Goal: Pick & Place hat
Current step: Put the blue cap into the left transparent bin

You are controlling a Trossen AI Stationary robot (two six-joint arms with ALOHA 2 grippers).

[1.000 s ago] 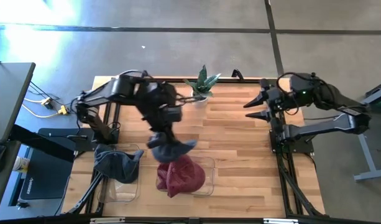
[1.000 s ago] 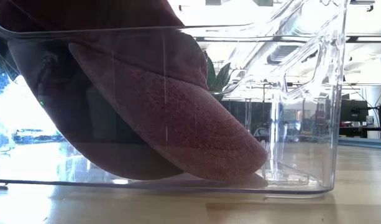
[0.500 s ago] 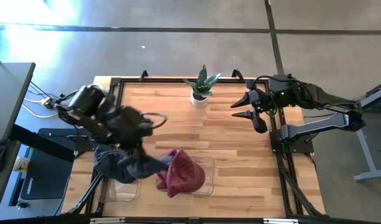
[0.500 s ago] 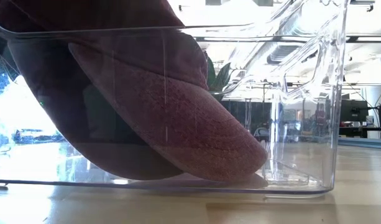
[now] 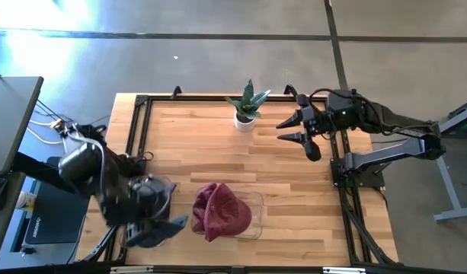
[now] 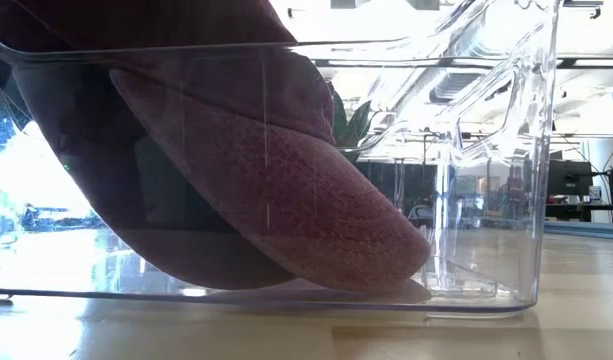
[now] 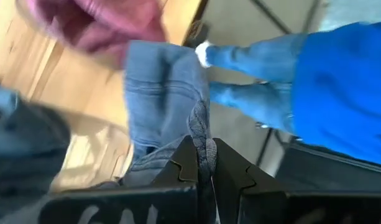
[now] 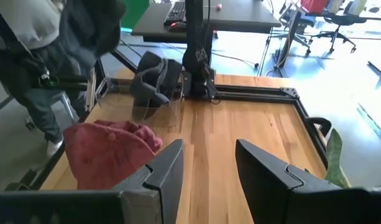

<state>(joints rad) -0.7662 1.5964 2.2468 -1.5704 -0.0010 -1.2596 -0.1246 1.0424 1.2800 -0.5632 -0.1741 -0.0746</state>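
Observation:
My left gripper [image 5: 148, 218] is shut on a grey-blue denim hat [image 5: 160, 228], which hangs over the clear left bin [image 5: 172, 190] at the table's near left corner. A second dark grey hat [image 8: 150, 78] lies in that bin. A red hat [image 5: 216, 211] lies in the clear middle bin [image 5: 257, 217], with its brim resting on the bin's floor [image 6: 366, 270]. My right gripper [image 5: 294, 129] stands open above the table's far right, holding nothing. My left gripper pinches a bunched fold of the grey-blue hat's cloth [image 7: 201, 134] between its two fingers [image 7: 184, 165]. The fingers slant down from above. The hat [image 7: 168, 93] hangs slack below them, lifted clear of the table.
A small potted plant [image 5: 247, 106] stands at the far middle of the table. A person in blue stands just off the near left corner [image 7: 339, 87]. Bare wood lies between the bins and the plant [image 5: 233, 156].
My left gripper has swung from above the middle bin toward the table's near left corner, rolling its wrist. The grey-blue hat went with it and now hangs over the left bin. My right gripper has moved a little toward the table's left.

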